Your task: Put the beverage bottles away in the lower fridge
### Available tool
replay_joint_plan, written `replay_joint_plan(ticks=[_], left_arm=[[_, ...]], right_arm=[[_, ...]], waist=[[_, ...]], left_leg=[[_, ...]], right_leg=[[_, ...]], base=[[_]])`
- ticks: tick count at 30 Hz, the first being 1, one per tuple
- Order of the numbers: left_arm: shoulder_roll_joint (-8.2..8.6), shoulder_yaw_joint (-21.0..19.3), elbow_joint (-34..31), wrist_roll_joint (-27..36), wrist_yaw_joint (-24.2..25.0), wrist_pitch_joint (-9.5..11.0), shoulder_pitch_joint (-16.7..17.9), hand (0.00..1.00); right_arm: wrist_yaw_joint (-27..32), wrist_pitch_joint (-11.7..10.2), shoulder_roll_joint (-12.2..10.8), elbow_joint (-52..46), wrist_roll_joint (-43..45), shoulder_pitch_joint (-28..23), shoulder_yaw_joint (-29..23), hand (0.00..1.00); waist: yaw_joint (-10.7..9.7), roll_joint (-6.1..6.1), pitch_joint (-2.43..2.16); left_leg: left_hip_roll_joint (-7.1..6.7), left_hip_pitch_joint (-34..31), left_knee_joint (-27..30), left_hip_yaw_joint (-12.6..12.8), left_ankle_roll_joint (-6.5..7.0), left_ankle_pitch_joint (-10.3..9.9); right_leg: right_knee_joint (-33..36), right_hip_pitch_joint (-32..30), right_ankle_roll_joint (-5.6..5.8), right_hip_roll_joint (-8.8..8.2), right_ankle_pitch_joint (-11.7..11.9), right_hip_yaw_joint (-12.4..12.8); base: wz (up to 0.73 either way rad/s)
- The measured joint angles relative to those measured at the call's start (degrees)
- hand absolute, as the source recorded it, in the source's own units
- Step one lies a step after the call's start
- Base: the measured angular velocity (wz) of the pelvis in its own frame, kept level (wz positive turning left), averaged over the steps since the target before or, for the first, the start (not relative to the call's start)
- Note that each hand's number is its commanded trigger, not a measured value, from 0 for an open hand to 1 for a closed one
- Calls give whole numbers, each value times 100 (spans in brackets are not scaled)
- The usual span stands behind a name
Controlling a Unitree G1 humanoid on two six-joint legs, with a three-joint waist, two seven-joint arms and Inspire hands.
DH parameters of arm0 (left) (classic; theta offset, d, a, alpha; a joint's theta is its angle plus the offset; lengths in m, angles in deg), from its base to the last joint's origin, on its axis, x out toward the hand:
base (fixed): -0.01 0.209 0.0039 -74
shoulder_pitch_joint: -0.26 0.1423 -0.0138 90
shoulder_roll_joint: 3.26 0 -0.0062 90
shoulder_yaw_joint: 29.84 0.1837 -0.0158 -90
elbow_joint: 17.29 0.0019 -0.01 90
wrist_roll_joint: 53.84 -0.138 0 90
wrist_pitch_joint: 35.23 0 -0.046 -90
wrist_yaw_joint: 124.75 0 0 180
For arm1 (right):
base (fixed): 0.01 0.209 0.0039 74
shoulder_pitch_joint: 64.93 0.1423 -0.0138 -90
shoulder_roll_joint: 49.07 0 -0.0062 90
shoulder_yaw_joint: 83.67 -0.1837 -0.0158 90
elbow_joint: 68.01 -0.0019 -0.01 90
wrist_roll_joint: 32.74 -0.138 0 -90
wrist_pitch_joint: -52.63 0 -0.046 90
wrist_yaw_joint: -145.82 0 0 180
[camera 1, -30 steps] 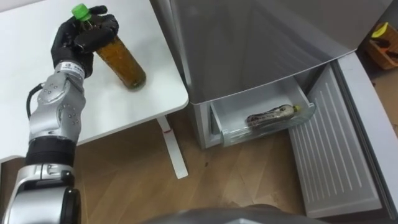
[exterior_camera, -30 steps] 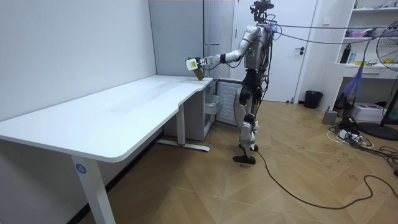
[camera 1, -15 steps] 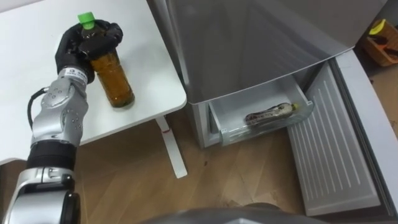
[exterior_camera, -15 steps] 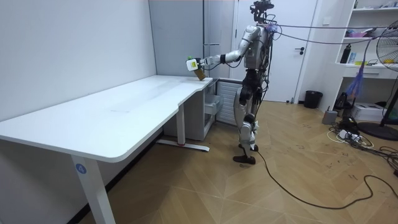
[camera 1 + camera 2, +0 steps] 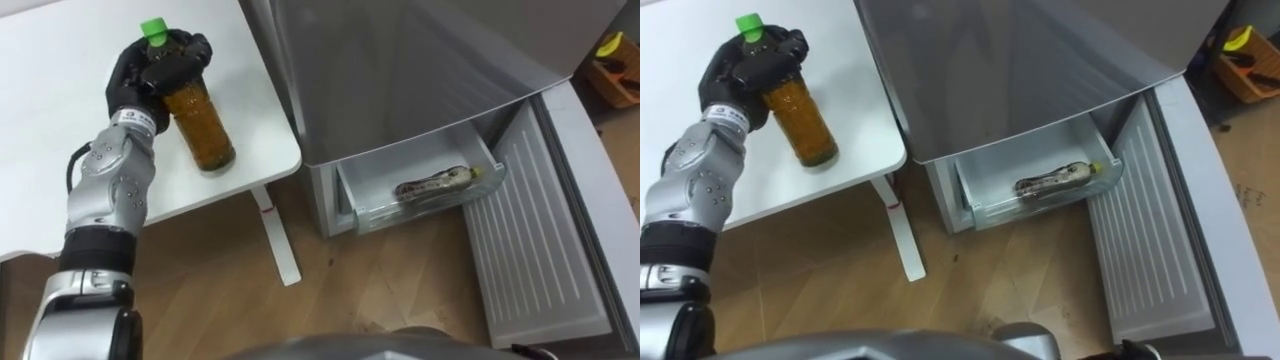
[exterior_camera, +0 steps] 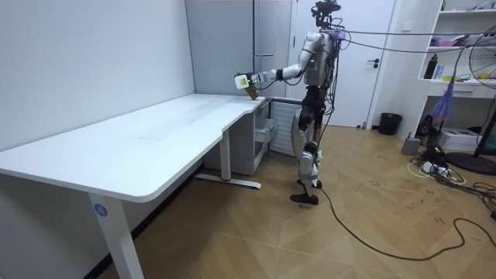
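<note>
Robot hand point(image 5: 150, 72) (left) tight around bottle point(image 5: 204, 130)

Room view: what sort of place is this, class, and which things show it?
Probably an office or lab room, not a home kitchen: a long white desk along the wall, a grey fridge at its far end, shelves and a standing fan on the room view's right.

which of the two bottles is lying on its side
The drawer bottle, lying flat in the open fridge drawer. The green-capped bottle is near upright, its neck gripped by the left hand.
</note>
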Motion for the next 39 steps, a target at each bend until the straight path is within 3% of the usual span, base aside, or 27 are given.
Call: replay_joint_plan(ticks=[2, 11, 21, 23, 28, 35, 39], left_arm=[[34, 3, -456, -7, -3, -2, 275, 100], [218, 85, -1339, 9, -14, -2, 669, 100], [308, 170, -2295, -2, -69, 8, 1170, 100], [316, 232, -2391, -5, -38, 10, 1220, 100], [333, 226, -2631, -63, 43, 9, 1494, 100], [429, 263, -2791, -121, 134, 10, 1683, 100], [455, 326, -2795, -122, 109, 48, 1743, 100]], right_arm=[[2, -19, -44, -199, -365, -38, 17, 0], [-221, -179, -253, -486, -719, 98, 345, 0], [-424, -332, -254, -1003, -668, 73, 918, 0], [-466, -338, -255, -1037, -668, 76, 960, 0], [-641, -329, -259, -1315, -415, 84, 1050, 0], [-899, -340, -279, -2080, -76, 71, 1290, 0], [-1048, -350, -290, -2361, 33, 55, 1410, 0]], waist=[[47, -16, -4], [238, -89, -36], [541, -149, -15], [641, -148, -12], [665, -146, -10], [798, -221, 33], [902, -235, 28]], left_leg=[[2, -31, 27, -17, 0, 0], [-17, -26, 40, -193, -1, 0], [-26, -139, 100, -345, 0, 0], [-33, -167, 121, -419, -1, 0], [-34, -276, 204, -546, 0, 0], [-36, -357, 287, -594, 0, 0], [-38, -416, 303, -646, 0, 0]], right_leg=[[-51, -24, -6, -2, 6, -14], [-122, 92, -10, -57, 9, -326], [-132, 110, -8, -102, 10, -642], [-145, 141, -8, -111, 9, -717], [-147, 126, -4, -139, -5, -858], [-135, 100, -4, -148, -6, -913], [-129, 62, -4, -150, -6, -945]], base=[[2], [10], [9], [17], [15], [4], [5]])
